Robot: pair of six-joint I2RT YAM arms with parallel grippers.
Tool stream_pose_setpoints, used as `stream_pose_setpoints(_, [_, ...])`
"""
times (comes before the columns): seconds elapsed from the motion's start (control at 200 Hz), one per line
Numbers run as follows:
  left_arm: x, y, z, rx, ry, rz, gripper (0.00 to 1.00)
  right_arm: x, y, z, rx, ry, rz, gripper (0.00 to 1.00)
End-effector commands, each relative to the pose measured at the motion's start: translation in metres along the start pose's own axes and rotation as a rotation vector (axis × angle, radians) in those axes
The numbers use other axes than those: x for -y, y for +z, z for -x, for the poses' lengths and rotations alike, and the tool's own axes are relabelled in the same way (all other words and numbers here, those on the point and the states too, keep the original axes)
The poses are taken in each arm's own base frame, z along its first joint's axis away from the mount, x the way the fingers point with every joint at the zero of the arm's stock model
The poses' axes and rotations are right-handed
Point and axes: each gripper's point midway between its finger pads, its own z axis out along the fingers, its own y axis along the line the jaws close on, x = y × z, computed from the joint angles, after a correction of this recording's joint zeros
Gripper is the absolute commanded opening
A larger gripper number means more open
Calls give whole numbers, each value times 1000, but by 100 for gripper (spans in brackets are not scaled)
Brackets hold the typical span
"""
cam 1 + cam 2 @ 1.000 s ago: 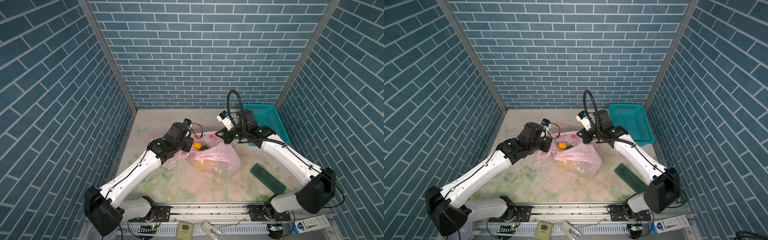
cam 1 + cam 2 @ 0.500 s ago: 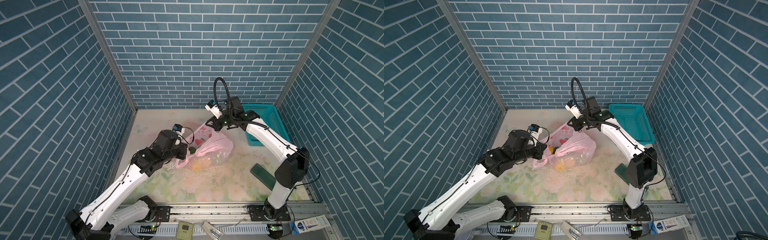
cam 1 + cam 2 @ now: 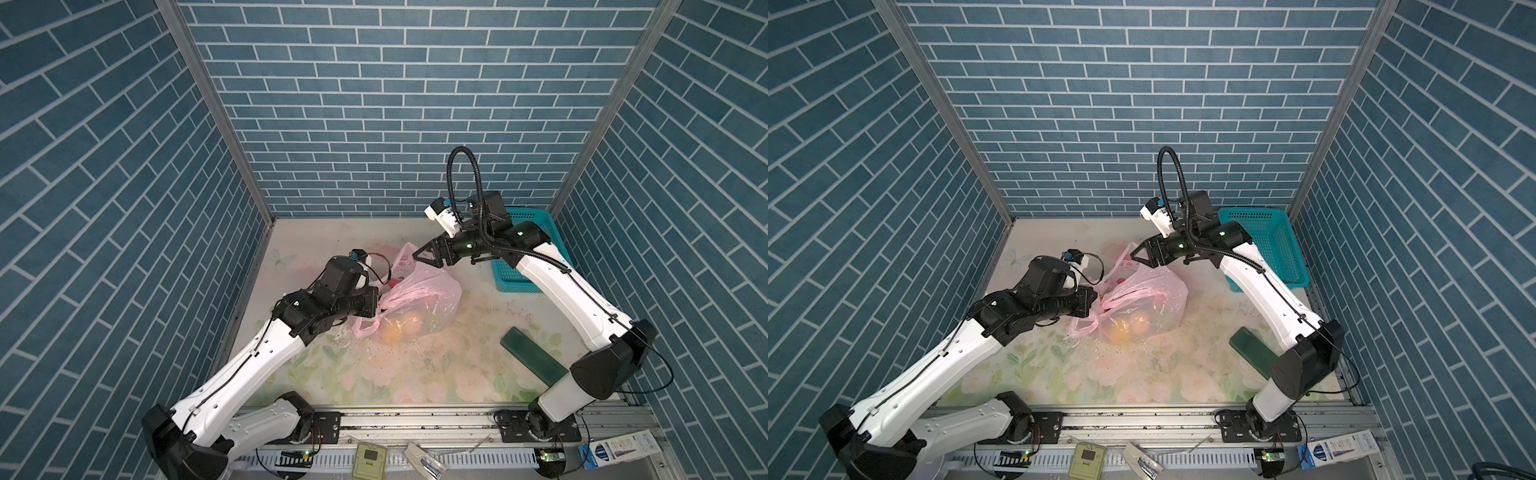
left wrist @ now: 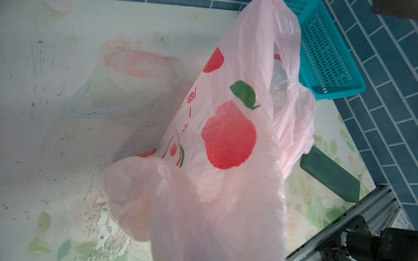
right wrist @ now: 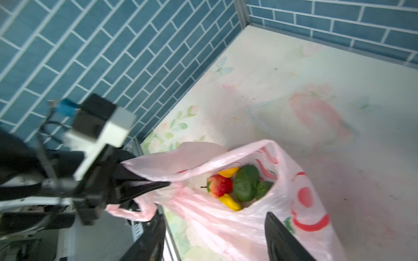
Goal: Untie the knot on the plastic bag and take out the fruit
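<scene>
Floral tabletop (image 3: pixel 316 245), brick walls close around. At left, the left gripper (image 5: pixel 166 183) pinches the bag (image 3: pixel 432 291) by its handle. The knot looks undone; fruit (image 5: pixel 245 185) shows in the open mouth. The right gripper (image 3: pixel 420 258), jaws spread and empty, hovers at the far rim; next it must dip inside. The basket (image 3: pixel 513 276) crowds its right.

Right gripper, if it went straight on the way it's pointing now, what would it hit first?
Most likely the plastic bag: the right gripper, jaws open, points at the bag's raised pink side just ahead of it. How close it is cannot be told exactly.
</scene>
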Motion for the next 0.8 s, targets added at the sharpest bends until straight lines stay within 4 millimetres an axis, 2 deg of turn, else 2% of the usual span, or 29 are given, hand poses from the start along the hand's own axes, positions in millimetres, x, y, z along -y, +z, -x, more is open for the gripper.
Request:
stream_pose_setpoints(0.0, [5, -9, 13, 46, -20, -17, 0, -11, 22, -20, -53, 130, 103, 68])
stream_pose_setpoints(0.245, [3, -13, 18, 76, -31, -3, 0, 23, 81, -46, -105, 219, 103, 64])
stream_pose_setpoints(0.29, [3, -13, 19, 83, -35, -7, 0, 37, 92, -54, -114, 218, 47, 63])
stream_pose_setpoints(0.37, [2, -13, 19, 91, -44, -6, 0, 89, 100, -71, -96, 205, -214, 61])
stream_pose_setpoints(0.435, [2, -14, 18, 99, -51, -6, 0, 139, 87, -87, -70, 191, -483, 61])
stream_pose_setpoints(0.48, [1, -14, 17, 102, -57, -7, 0, 166, 76, -96, -74, 161, -638, 63])
stream_pose_setpoints(0.575, [0, -13, 14, 100, -69, -12, 0, 208, 47, -116, -151, 121, -894, 67])
stream_pose_setpoints(0.64, [-2, -11, 10, 89, -76, -10, 0, 225, 27, -125, -221, 94, -1010, 70])
stream_pose_setpoints(0.705, [-4, -10, 6, 83, -86, -6, 0, 235, 10, -134, -273, 84, -1073, 74])
stream_pose_setpoints(0.795, [-6, -7, 2, 74, -101, 2, 0, 230, 3, -137, -293, 79, -1041, 77])
